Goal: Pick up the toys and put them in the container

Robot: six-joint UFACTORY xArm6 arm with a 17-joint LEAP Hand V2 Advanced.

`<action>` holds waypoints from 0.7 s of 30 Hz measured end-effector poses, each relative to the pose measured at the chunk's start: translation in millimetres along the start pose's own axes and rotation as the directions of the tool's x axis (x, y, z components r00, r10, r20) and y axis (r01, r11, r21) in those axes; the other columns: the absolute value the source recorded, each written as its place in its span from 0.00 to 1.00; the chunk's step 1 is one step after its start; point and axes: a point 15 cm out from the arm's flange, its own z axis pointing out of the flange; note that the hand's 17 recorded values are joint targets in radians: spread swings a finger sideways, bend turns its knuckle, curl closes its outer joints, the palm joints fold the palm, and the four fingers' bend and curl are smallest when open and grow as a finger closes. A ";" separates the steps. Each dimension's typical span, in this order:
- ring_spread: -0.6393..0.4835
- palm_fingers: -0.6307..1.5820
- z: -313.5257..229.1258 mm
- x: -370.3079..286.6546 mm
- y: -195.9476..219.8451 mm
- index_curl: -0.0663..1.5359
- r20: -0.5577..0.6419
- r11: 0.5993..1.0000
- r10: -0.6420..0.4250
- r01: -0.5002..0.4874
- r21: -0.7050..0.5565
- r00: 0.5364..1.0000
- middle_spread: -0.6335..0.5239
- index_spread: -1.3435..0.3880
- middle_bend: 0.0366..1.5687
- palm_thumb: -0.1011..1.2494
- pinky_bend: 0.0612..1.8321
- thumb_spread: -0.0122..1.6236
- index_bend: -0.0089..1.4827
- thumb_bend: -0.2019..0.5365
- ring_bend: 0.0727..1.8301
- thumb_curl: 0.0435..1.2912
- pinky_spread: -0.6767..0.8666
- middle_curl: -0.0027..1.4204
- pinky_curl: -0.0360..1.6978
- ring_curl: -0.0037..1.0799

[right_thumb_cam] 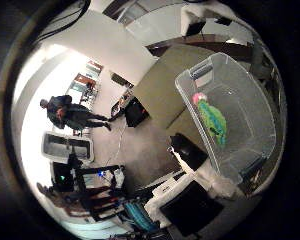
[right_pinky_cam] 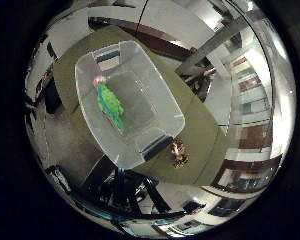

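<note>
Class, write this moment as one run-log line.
green parrot toy: in clear container | brown toy: on table beside container | hand: high above, state unclear

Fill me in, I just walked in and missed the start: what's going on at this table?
A robot arm is clearing toys into a clear plastic container on an olive-green table. A green parrot toy with a pink head already lies inside the container. A small brown toy is still out on the table, just beside one end of the container. The camera looks down on all this from well above.
</note>
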 end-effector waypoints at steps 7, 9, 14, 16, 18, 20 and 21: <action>0.73 0.36 -7.7 37.0 2.9 0.27 -0.022 1.000 0.027 -0.027 0.010 0.999 0.53 0.50 0.15 0.59 0.28 0.68 0.21 0.24 0.19 0.28 0.72 0.22 0.15 0.20; 0.73 0.37 -13.2 55.4 4.3 0.27 -0.033 0.999 0.042 -0.041 0.018 0.999 0.53 0.50 0.14 0.59 0.27 0.68 0.19 0.24 0.17 0.28 0.72 0.22 0.14 0.19; 0.73 0.39 -33.8 125.5 20.9 0.27 -0.075 0.993 0.114 -0.112 0.035 0.991 0.53 0.51 0.10 0.59 0.25 0.68 0.16 0.24 0.14 0.27 0.71 0.22 0.12 0.19; 0.73 0.39 -43.7 157.7 33.1 0.27 -0.093 0.989 0.143 -0.140 0.038 0.985 0.53 0.52 0.10 0.59 0.24 0.68 0.14 0.24 0.14 0.27 0.71 0.22 0.11 0.19; 0.73 0.40 -55.2 186.7 45.0 0.27 -0.113 0.985 0.171 -0.167 0.048 0.979 0.53 0.53 0.10 0.59 0.24 0.68 0.13 0.24 0.13 0.27 0.71 0.22 0.10 0.19; 0.73 0.40 -65.7 218.3 61.2 0.27 -0.133 0.976 0.215 -0.209 0.057 0.967 0.54 0.53 0.10 0.59 0.24 0.68 0.13 0.24 0.12 0.27 0.70 0.22 0.09 0.19; 0.73 0.40 -71.8 233.7 70.3 0.26 -0.143 0.971 0.238 -0.231 0.062 0.961 0.54 0.54 0.10 0.58 0.24 0.68 0.13 0.24 0.12 0.27 0.70 0.22 0.09 0.19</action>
